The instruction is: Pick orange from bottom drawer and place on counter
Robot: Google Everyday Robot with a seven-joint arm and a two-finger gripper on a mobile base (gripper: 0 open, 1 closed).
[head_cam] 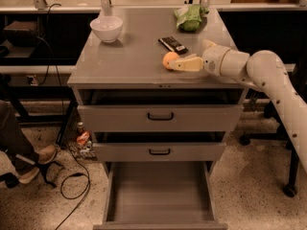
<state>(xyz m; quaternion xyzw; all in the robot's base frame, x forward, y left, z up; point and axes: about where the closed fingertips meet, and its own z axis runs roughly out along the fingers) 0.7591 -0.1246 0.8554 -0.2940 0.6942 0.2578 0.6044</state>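
The orange [169,60] sits on the counter [129,61] near its front right. My gripper [190,55] reaches in from the right, low over the counter. Its fingers are spread: the near finger [187,64] lies along the counter with its tip against the orange's right side, and the far finger [207,44] is behind. The orange is not between them. The bottom drawer [158,193] is pulled out at the floor, and its grey floor is bare.
A white bowl [106,28] stands at the counter's back left, a green bag [191,17] at the back right, and a flat black packet [172,44] just behind the orange. The two upper drawers are slightly ajar. A person's shoe [36,162] and cables lie on the floor at left.
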